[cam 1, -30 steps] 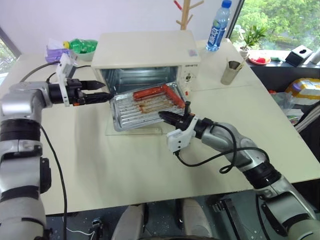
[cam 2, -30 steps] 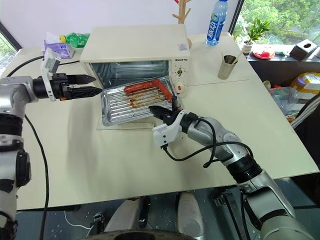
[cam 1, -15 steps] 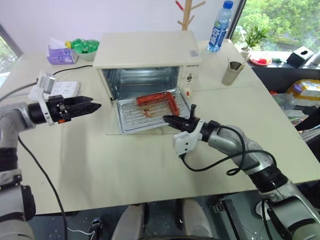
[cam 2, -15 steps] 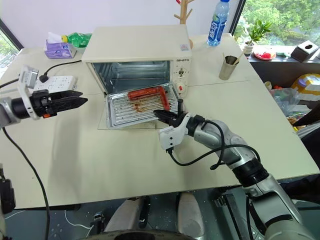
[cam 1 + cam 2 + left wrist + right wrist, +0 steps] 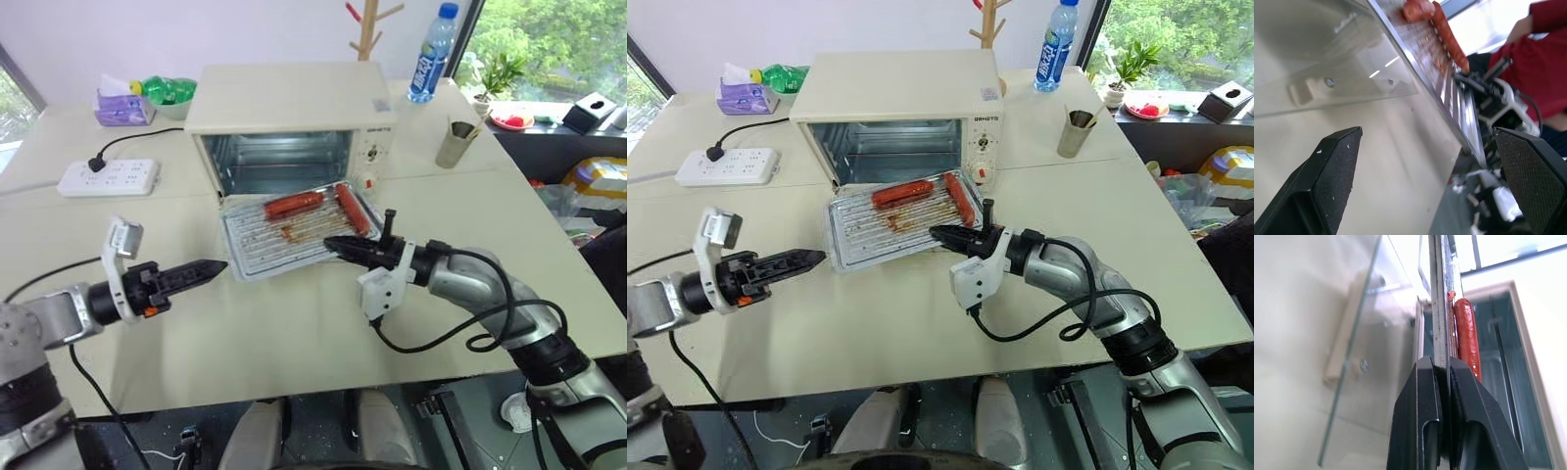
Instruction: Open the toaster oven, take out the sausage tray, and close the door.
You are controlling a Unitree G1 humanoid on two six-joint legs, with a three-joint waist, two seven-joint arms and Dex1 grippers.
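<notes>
Right hand [image 5: 333,242] pinches the sausage tray [image 5: 294,233] by one rim; left hand [image 5: 211,266] gapes empty. Such an off-centre grip could tilt it, rolling sausages [image 5: 294,205] onto the bench [image 5: 294,333].

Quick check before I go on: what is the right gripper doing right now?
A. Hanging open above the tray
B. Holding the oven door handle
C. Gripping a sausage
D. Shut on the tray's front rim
D. The right gripper is shut on the front rim of the tray; the right wrist view shows the thin metal edge pinched between its fingers, with the sausages untouched.
</notes>
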